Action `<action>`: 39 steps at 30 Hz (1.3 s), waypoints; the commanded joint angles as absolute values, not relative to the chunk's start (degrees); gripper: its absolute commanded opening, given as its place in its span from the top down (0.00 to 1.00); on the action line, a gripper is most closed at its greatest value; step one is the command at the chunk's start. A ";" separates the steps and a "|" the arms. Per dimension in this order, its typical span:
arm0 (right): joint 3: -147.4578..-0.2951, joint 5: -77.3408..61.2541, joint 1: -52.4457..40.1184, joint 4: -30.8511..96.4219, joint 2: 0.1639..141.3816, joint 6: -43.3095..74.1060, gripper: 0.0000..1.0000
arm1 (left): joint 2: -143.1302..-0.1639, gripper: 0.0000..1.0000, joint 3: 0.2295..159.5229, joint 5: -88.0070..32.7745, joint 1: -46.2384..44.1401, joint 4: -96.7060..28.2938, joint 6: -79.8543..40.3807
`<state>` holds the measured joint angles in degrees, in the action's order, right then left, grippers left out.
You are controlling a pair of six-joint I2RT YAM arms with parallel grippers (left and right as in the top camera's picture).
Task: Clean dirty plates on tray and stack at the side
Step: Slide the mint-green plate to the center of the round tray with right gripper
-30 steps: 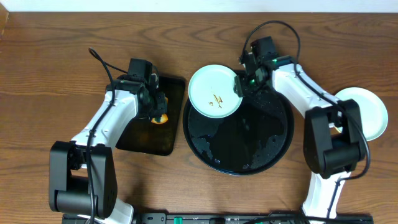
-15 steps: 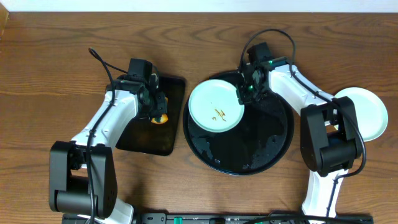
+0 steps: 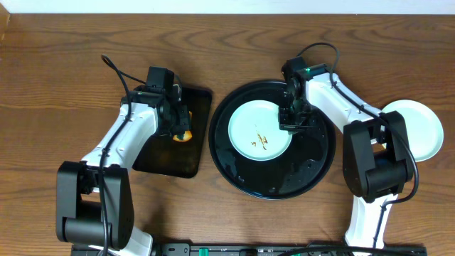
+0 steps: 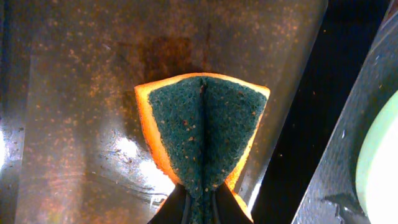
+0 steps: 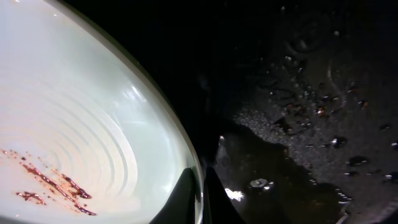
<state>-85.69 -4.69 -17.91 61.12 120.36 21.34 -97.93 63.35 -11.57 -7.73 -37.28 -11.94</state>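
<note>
Left of the round black tray (image 3: 313,160), the left gripper (image 4: 200,205) pinched an orange-green sponge (image 4: 202,134). Inside the tray lay the smeared mint plate (image 3: 259,131), its right rim nipped by the right gripper (image 3: 290,122). The plate looked stiff, perhaps slippery, so the rim seemed the best hold.

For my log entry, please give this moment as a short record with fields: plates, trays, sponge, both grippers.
dirty plate: inside the round tray, brown smears at centre
white plate: on the table, right of that tray, no smears visible
sponge: orange and green, over the rectangular tray
left gripper: shut on the sponge
right gripper: shut on the dirty plate's rim
</note>
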 commanded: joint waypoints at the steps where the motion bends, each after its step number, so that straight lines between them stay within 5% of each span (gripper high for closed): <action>1: -84.93 3.70 -17.80 62.00 120.64 25.58 0.99 | -97.76 0.92 63.22 -10.85 -7.81 -37.26 -11.40; 8: -84.93 4.01 -17.80 62.57 117.84 25.67 0.99 | -98.61 0.92 63.22 -10.83 -7.79 -36.84 -11.40; 12: -84.62 4.32 -17.78 60.58 117.89 24.95 0.75 | -98.61 0.91 63.22 -10.85 -7.81 -36.67 -11.42; 16: -84.62 4.29 -17.04 56.55 117.89 24.12 0.69 | -98.61 0.92 63.22 -10.85 -7.81 -36.91 -11.42; 29: -84.53 -6.61 -13.67 53.41 118.24 12.29 0.73 | -98.61 0.91 63.22 -10.85 -7.81 -37.17 -11.40; 39: -81.43 -6.26 -13.67 54.61 118.24 11.92 0.98 | -98.61 0.91 63.22 -10.85 -7.81 -37.26 -11.40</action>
<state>-83.85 -5.72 -13.78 55.20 119.48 12.84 -98.00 63.35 -11.57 -7.73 -37.10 -11.94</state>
